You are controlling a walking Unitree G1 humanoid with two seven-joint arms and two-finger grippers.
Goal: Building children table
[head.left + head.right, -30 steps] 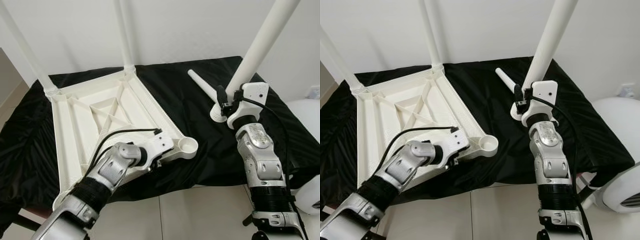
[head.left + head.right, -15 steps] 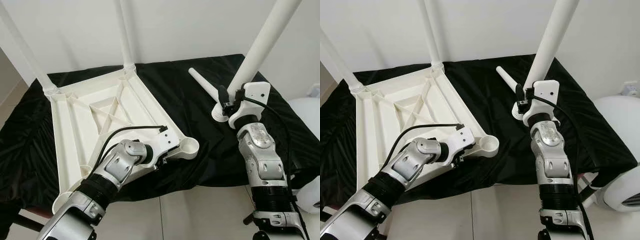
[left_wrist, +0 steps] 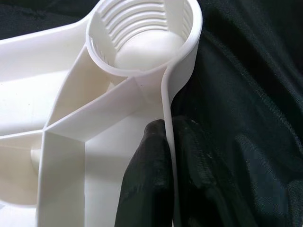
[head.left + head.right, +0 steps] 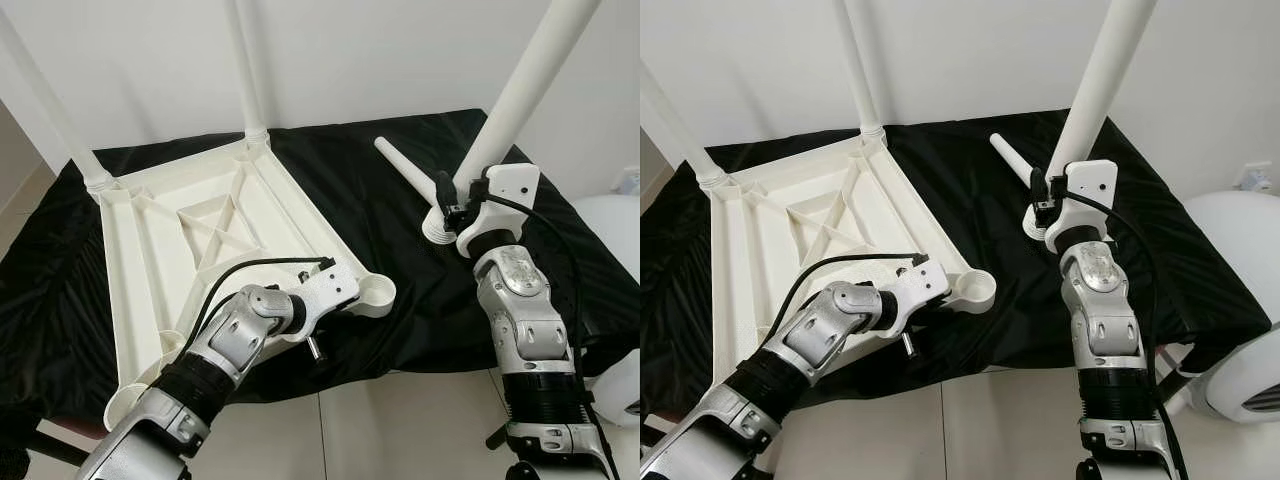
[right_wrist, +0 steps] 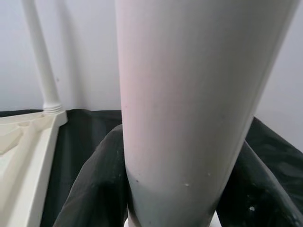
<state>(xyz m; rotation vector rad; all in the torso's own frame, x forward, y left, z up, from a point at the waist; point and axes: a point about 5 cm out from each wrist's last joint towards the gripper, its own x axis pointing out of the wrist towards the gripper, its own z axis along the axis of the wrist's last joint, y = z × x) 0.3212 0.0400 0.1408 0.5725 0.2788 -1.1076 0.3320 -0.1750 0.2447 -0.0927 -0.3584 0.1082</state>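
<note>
An upturned white tabletop (image 4: pixel 190 230) lies on the black cloth (image 4: pixel 380 230) covering the worktop, two legs (image 4: pixel 245 70) already standing in its far corners. The left end effector (image 3: pixel 165 175) is clamped on the tabletop's thin side wall just beside the empty threaded socket (image 4: pixel 375 291) at its near corner. To the right of that socket, well apart, the right end effector (image 4: pixel 452 200) is clamped around a loose leg (image 4: pixel 520 95), held tilted, its base near the cloth. Another leg (image 4: pixel 405 170) lies on the cloth behind it.
</note>
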